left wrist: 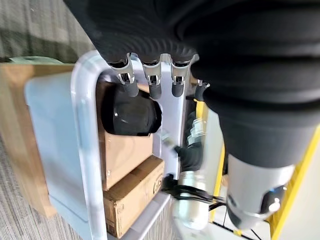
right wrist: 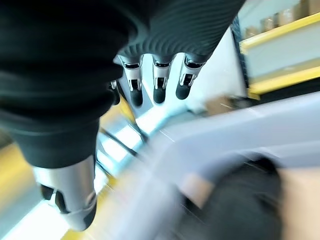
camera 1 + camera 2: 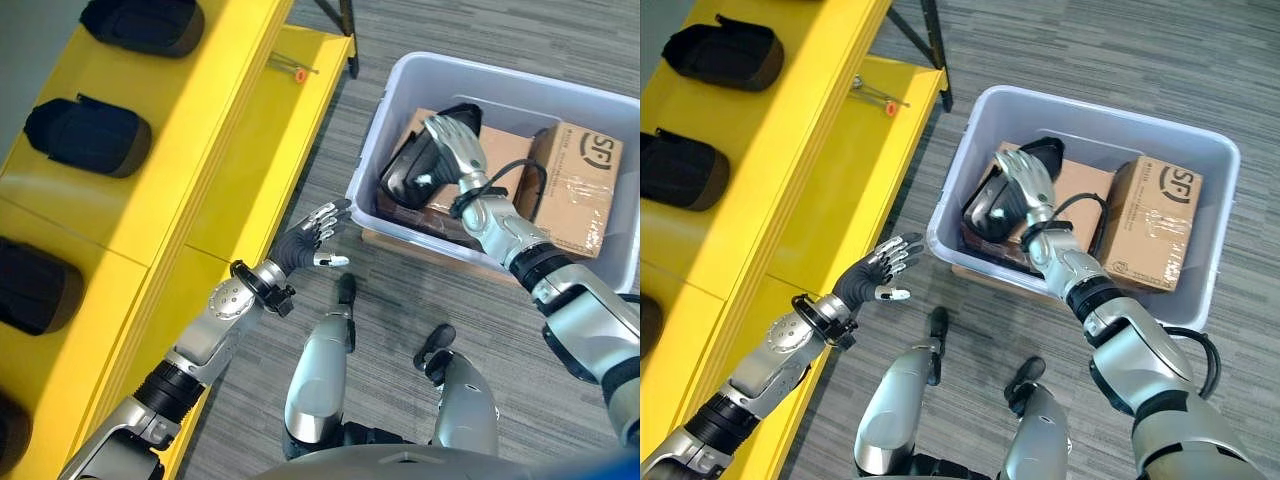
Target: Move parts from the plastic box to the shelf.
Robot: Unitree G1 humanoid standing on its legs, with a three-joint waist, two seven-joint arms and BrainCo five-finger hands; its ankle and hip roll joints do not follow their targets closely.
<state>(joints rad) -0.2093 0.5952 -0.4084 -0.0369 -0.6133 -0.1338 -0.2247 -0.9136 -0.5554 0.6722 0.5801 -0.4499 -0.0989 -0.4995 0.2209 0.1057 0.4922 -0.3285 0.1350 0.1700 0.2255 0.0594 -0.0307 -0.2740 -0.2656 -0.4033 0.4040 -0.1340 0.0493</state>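
The right hand (image 3: 452, 142) is inside the plastic box (image 3: 395, 110), which stands on a brown carton. The hand lies on top of a black part (image 3: 410, 170). The fingers are spread open over the part and do not hold it. In the right wrist view the fingers (image 2: 159, 89) look fairly straight and nothing is between them.

The black part is long and rounded. It leans on the box wall closest to the shelf. One end points up toward the far wall of the box, past the fingertips. The other end points down toward the near corner of the box, beside the wrist. So its long side runs crosswise to the right hand.

Under the part lies a flat brown carton (image 3: 505, 160). A second cardboard box (image 3: 580, 185) stands just beside the right hand, on the side away from the shelf.

The left hand (image 3: 312, 232) is in the air between the yellow shelf (image 3: 240, 130) and the plastic box. Its fingers are spread out wide and hold nothing. The fingertips point at the corner of the plastic box, which is near them but not touching.

More black parts (image 3: 88, 135) sit in a row on the shelf, well apart from the left hand. A small orange thing (image 3: 297, 73) lies on the lower shelf board.
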